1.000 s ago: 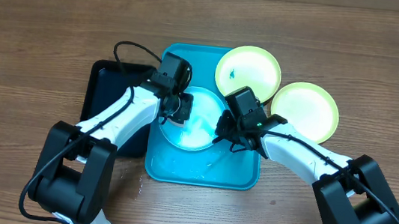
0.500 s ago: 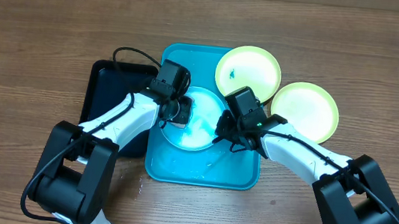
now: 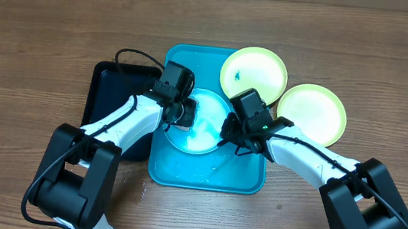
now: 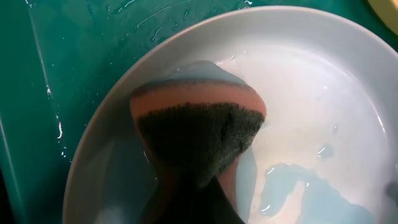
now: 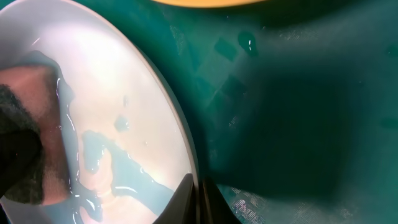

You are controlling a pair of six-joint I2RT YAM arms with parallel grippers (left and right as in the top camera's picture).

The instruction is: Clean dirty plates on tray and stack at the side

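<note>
Sponge on the white plate (image 3: pixel 200 133), mid-tray (image 3: pixel 205 175)
The left gripper (image 3: pixel 182 114), clamped on a sponge (image 4: pixel 198 124), presses the plate's side nearer the tray's left wall. The right gripper (image 5: pixel 198 190) pinches the opposite rim, steadying it.

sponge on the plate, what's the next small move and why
Probably sweep the sponge, held in the left pincer, toward the blue puddle on the plate: that liquid isn't wiped yet, and the right pincer pinches the rim, steadying it.
</note>
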